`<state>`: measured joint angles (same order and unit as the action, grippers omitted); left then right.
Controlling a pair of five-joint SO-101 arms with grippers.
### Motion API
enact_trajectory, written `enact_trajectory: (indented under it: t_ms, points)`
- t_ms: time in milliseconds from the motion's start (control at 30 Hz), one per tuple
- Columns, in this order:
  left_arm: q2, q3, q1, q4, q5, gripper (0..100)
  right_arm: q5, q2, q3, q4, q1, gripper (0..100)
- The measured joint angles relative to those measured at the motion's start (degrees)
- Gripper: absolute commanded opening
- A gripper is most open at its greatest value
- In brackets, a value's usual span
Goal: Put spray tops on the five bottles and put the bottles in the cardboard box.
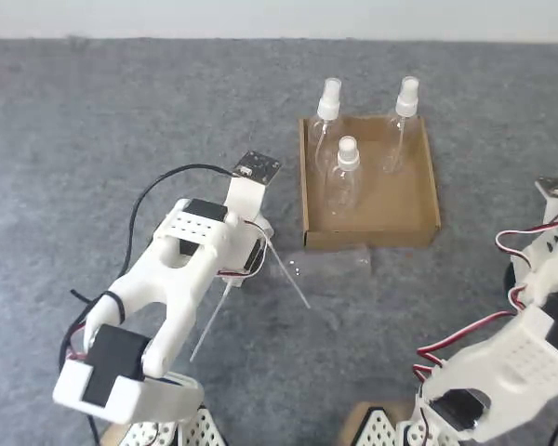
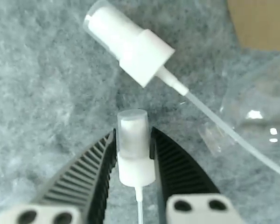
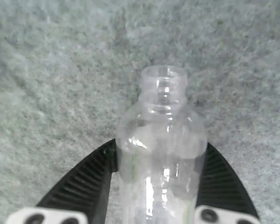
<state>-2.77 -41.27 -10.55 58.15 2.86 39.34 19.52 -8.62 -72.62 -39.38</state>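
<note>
While my left gripper (image 2: 133, 134) is clamped on a spray top (image 2: 133, 158), its tube toward the wrist, a second spray top (image 2: 130, 44) lies on the carpet (image 1: 121, 121) just ahead. Its tube runs toward a bare bottle (image 2: 256, 112) lying beside the cardboard box (image 1: 304, 186). My left arm (image 1: 167, 279) is stretched forward, low. My right gripper (image 3: 161, 145) grips an uncapped bottle (image 3: 163, 93), neck pointing outward. Three capped bottles (image 1: 344, 172) stand in the box.

- A white spray top (image 2: 133, 154) with a clear cap is pinched between the left hand's (image 2: 133, 134) fingers (image 2: 177, 163), its tube trailing back toward the wrist.
- A second spray top (image 2: 130, 44) lies flat just past those fingertips.
- A clear topless bottle (image 3: 161, 154) is clamped in the right hand (image 3: 161, 145), neck pointing outward.
- Another bare bottle (image 1: 333, 263) lies on its side beyond the left hand, just beside the cardboard box (image 1: 307, 186).
- The box holds three topped bottles (image 1: 342, 177), all upright.
</note>
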Motion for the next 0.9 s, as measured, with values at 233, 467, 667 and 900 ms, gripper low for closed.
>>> enact_trajectory:
  t_ms: [233,467,667,900]
  points:
    - [0.0,0.0,0.0,0.0,0.0,16,0.0,0.0,0.0,0.0,0.0,21.3]
    - [0.0,0.0,0.0,-1.23,-0.35,15,0.0,0.0,0.0,0.0,0.0,21.3]
    - [5.54,0.7,0.0,-1.58,-0.35,13,0.0,0.0,0.0,0.0,0.0,21.3]
    - [5.98,2.02,-0.44,-1.49,-1.14,3,0.0,0.0,0.0,0.0,0.0,21.3]
